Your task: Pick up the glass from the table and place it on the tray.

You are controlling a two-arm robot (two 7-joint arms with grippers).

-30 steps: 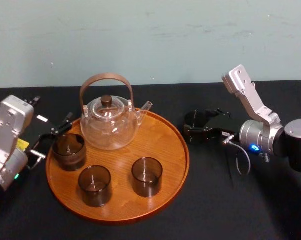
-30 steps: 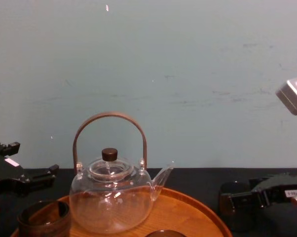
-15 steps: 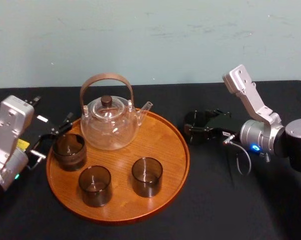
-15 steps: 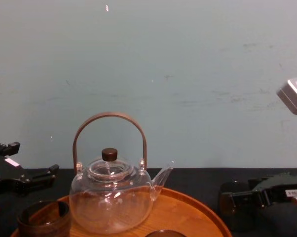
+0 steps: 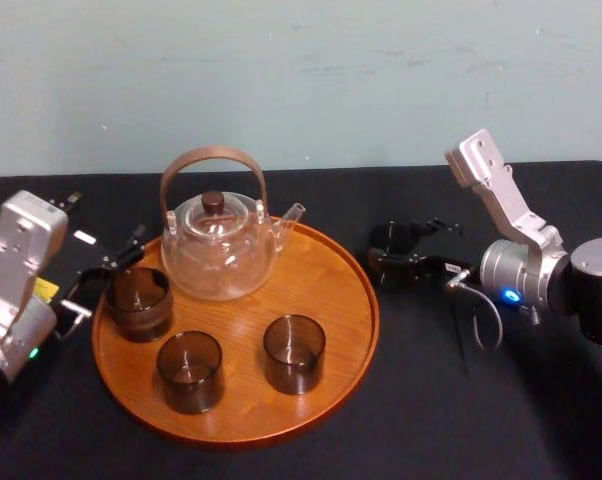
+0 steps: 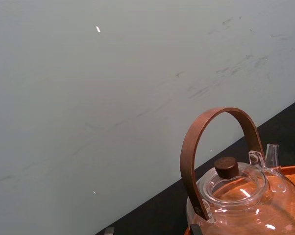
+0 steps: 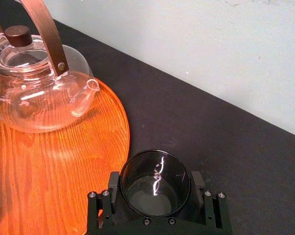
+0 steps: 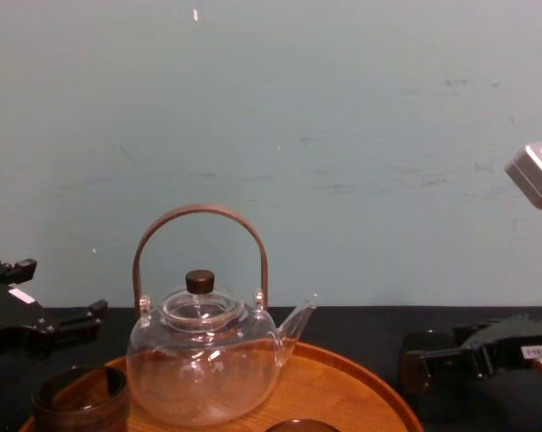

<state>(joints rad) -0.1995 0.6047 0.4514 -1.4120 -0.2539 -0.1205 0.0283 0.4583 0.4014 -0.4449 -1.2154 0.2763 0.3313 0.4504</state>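
Glass (image 7: pixel 155 196), right of centre in the head view, is pinched by the right gripper (image 7: pixel 155 182) beside the tray (image 5: pixel 333 300). The left gripper (image 5: pixel 109 272), spread, rests at the left edge.

Chest view: I record the tray (image 8: pixel 361 382) cut off by the lower edge, likewise the dark cup (image 8: pixel 77 396) at left. Left wrist view: teapot (image 6: pixel 245 196) base cropped. Right wrist view: the frame of the right gripper (image 7: pixel 155 188) masks part of the glass (image 7: pixel 155 166).
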